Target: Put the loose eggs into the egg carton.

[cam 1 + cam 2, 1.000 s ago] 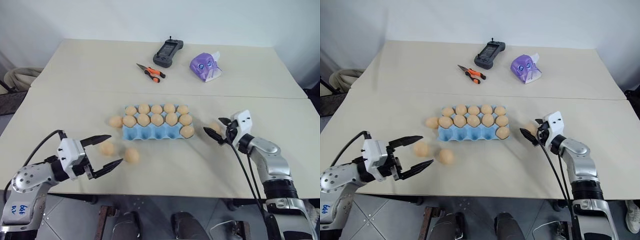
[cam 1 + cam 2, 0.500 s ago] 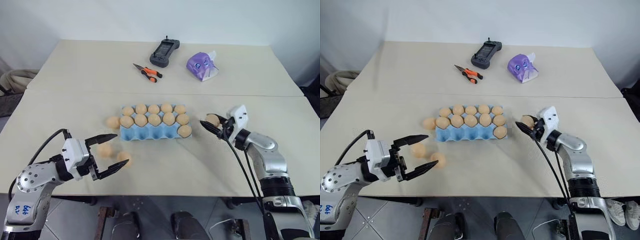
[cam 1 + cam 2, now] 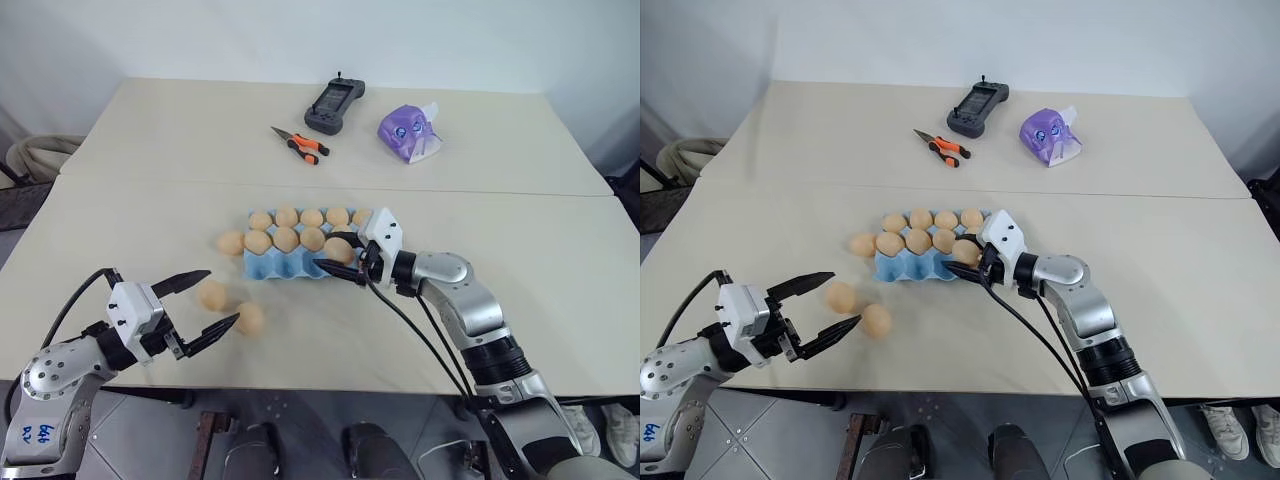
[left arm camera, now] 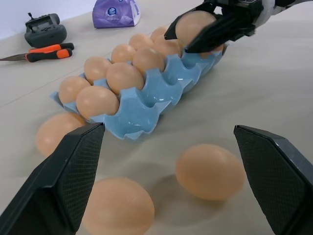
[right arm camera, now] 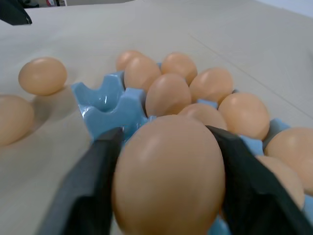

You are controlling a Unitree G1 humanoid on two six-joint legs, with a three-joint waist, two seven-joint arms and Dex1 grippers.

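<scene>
The right gripper [image 3: 342, 260] is clamped on one egg [image 5: 168, 176], its two black fingers pressing on both sides of it. It holds this egg just above the front row of the egg carton [image 3: 285, 265], toward the carton's right end. Directly behind the held egg, the middle and back rows of the blue carton are filled with eggs, while the front cups beside it on the left are empty. One more egg [image 3: 230, 243] lies on the table [image 3: 150, 200], touching the far left end of the carton.

The left gripper [image 3: 200, 308] has its fingers wide apart and holds nothing. It hovers low over the table, in front of the carton's left end. Two loose eggs lie near its fingertips: one egg [image 3: 211, 295] between the fingers, and another egg [image 3: 250, 318] just beyond the tip of the nearer finger.

Far behind the carton lie orange-handled pliers [image 3: 301, 146], a dark handheld controller [image 3: 334, 101] and a purple tissue pack [image 3: 409, 130]
</scene>
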